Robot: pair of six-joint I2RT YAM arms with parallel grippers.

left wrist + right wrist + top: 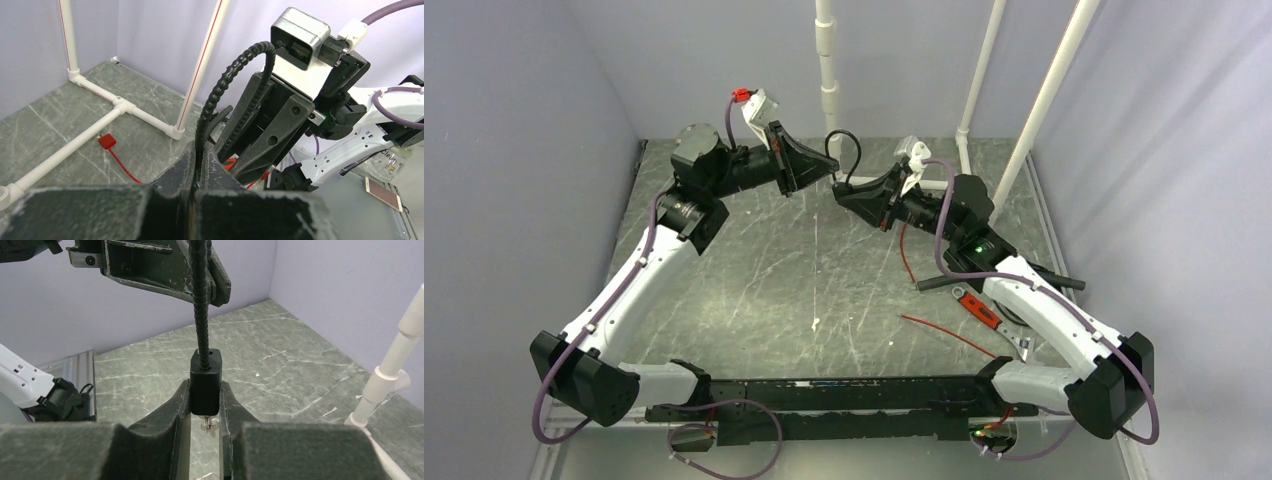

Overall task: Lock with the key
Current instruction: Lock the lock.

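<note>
A black cable lock hangs between my two grippers above the back middle of the table. My left gripper [832, 168] is shut on its ribbed black cable [225, 85], pinched between the fingertips [200, 152]. The cable arcs up and over [849, 140] to the right gripper. My right gripper [844, 192] is shut on the black lock body [205, 380], which stands upright between its pads [205, 387] with the cable [201, 305] entering its top. A small silver key [209, 424] sticks out of the underside of the lock body.
A white PVC pipe frame [829, 80] stands at the back, with its floor pipes [95, 130]. A red wire [944, 335], a red-handled tool [979, 308] and a black rod [944, 283] lie by the right arm. A red connector [107, 141] lies near the pipes.
</note>
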